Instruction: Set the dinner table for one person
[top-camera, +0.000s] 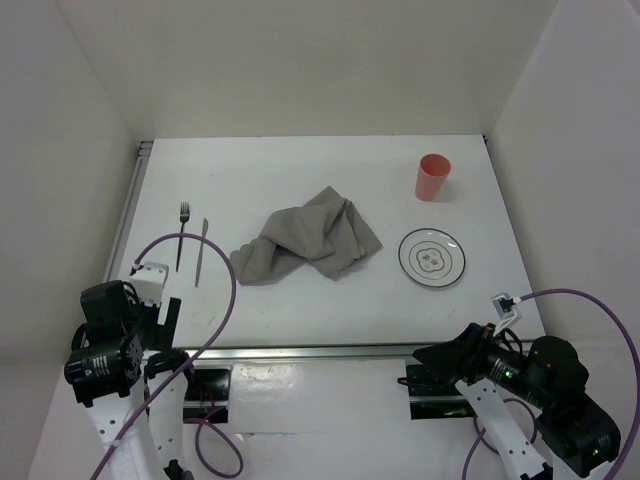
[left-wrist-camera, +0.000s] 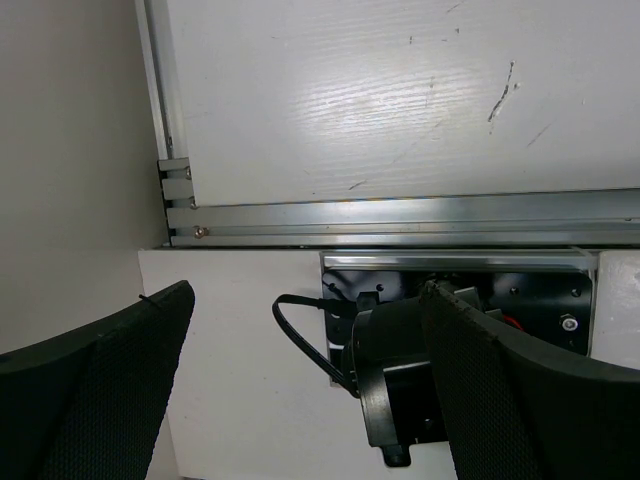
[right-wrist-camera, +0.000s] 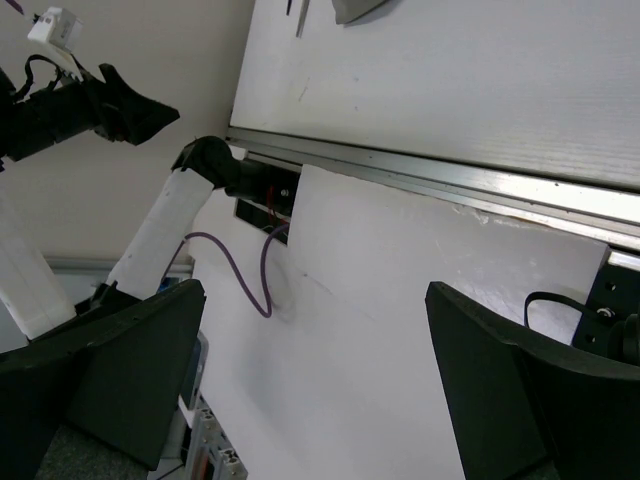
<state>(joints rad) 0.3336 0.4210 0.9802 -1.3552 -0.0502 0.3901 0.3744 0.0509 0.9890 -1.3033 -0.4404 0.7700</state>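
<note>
The dinner table (top-camera: 300, 310) is a large white tabletop; its near edge also shows in the left wrist view (left-wrist-camera: 400, 100) and the right wrist view (right-wrist-camera: 480, 80). A crumpled grey cloth placemat (top-camera: 308, 238) lies at its middle. A white plate (top-camera: 431, 257) with a dark rim lies to the right, and a pink cup (top-camera: 432, 177) stands behind it. A fork (top-camera: 182, 235) and a knife (top-camera: 201, 252) lie side by side at the left. My left gripper (top-camera: 168, 322) (left-wrist-camera: 310, 400) is open and empty over the near left edge. My right gripper (top-camera: 435, 365) (right-wrist-camera: 315, 390) is open and empty over the near right edge.
A metal rail (top-camera: 300, 350) (left-wrist-camera: 400, 220) runs along the table's near edge. White walls close in the left, back and right sides. Purple cables (top-camera: 225, 300) loop from both arms. The black arm mounts (left-wrist-camera: 470, 300) sit just below the rail.
</note>
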